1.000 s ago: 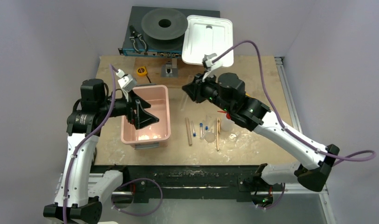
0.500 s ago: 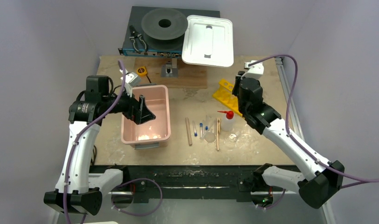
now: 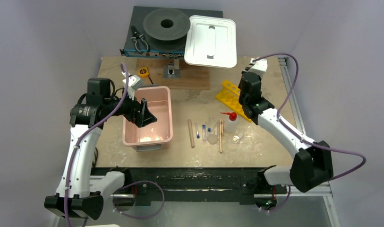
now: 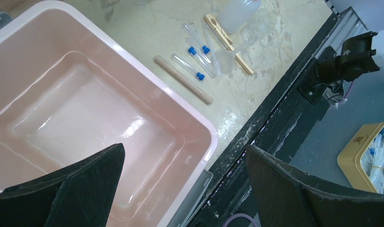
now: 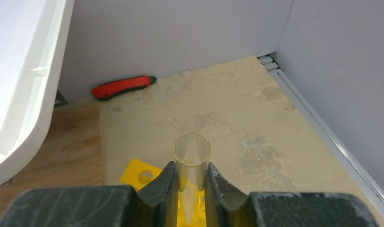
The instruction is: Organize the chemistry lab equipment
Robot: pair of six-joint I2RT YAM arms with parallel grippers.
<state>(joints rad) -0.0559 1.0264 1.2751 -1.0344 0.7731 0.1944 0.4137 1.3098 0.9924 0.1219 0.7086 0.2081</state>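
Observation:
My right gripper [image 5: 191, 166] is shut on a clear open-topped tube [image 5: 192, 153], held upright over the yellow holed rack [image 5: 141, 176]. From above, that gripper [image 3: 245, 91] sits by the rack [image 3: 227, 92]. My left gripper [image 4: 184, 149] is open and empty over the pink bin [image 4: 147, 80]; it shows from above [image 3: 145, 113] too. On the table lie blue-capped tubes [image 3: 200, 131], two wooden sticks [image 3: 191, 133], a clear round dish [image 3: 212, 139], a tiny glass [image 3: 235, 139] and the white squeeze bottle [image 3: 230, 124] with a red spout. The tubes [image 4: 199, 56] and a stick [image 4: 183, 79] also show in the left wrist view.
A white lid [image 3: 211, 40] and a black disc [image 3: 166, 24] lie at the back. Black pliers [image 3: 140, 41], a yellow tape measure [image 3: 143, 72] and a small grey block [image 3: 172, 70] are near the wooden board. A red knife [image 5: 123, 87] lies by the back wall.
My right arm swung from the table's middle out to the right, bringing the clear tube over the yellow rack. My left gripper drew back slightly over the pink bin.

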